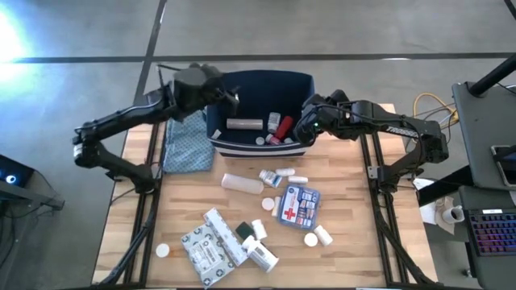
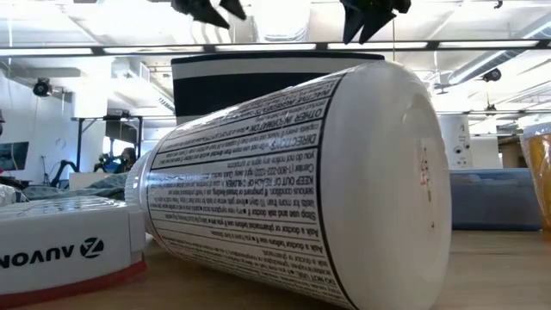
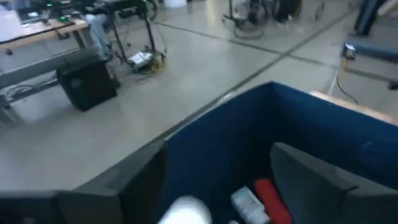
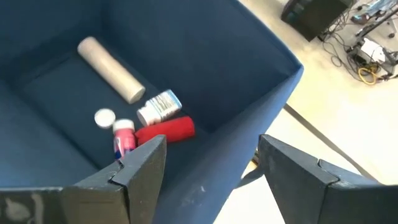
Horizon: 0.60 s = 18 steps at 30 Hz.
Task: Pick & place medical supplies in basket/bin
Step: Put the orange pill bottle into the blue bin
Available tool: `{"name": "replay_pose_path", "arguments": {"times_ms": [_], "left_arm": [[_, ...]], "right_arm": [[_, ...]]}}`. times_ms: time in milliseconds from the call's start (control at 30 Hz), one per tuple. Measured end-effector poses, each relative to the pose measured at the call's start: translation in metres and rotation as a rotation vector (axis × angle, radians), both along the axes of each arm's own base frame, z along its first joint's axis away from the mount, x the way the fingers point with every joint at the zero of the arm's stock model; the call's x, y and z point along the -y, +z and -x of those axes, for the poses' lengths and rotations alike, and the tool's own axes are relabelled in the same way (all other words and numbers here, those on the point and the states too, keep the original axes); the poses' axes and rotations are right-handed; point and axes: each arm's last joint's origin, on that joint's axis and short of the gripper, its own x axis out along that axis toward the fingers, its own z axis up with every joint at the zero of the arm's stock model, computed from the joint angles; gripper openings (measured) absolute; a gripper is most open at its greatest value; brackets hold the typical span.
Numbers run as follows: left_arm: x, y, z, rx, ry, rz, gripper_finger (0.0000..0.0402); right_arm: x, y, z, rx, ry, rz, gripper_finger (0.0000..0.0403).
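Both arms are reaching in from the side edges of the wooden surface [image 1: 193, 201] toward the navy bin [image 1: 242, 145], which is standing at the middle of the far edge.

**Left arm.** It is bending in from the left edge, and its left gripper [image 1: 230, 97] is hovering over the bin's left wall. In the left wrist view the two dark fingers [image 3: 118, 193] are standing well apart with a white item between them, looking down into the bin.

**Right arm.** It is stretching in from the right edge, and its right gripper [image 1: 305, 125] is hanging at the bin's right wall. In the right wrist view its fingers [image 4: 143, 168] are spread wide and empty, above the bin's rim.

**Bin contents.** A pale tube [image 4: 111, 78], a white bottle with a blue label [image 4: 158, 107], a red bottle [image 4: 166, 130], a pink-capped item [image 4: 123, 138] and a small white cap [image 4: 104, 117] are lying on the bin floor.

**Remaining supplies.** On the bare surface nearer the front edge are lying a first-aid box [image 1: 299, 205], printed packets [image 1: 208, 248] and several white pill bottles [image 1: 260, 254]. A blue patterned cloth [image 1: 185, 138] is lying just left of the bin.
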Motion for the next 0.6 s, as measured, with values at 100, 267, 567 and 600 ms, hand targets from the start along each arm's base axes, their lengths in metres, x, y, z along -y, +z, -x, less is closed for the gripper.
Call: {"name": "replay_pose_path", "arguments": {"times_ms": [100,267,567,600], "left_arm": [[0.011,0.018,0.008,-0.144,-0.038,0.044,0.0311],[0.054,0.033,0.048,-0.432,-0.168,0.325,0.0325],[0.132,0.018,0.077,-0.356,-0.468,0.865,0.0326],[0.138,0.008,0.08,-0.415,-0.445,0.888,0.0326]], "right_arm": [[-0.001,-0.002,0.003,-0.037,0.0,-0.008,0.0244],[-0.001,-0.005,0.004,-0.06,0.0,-0.011,0.0244],[0.0,-0.009,-0.004,-0.006,0.018,-0.014,0.0244],[0.0,-0.01,-0.006,0.001,0.029,-0.018,0.0244]]}}
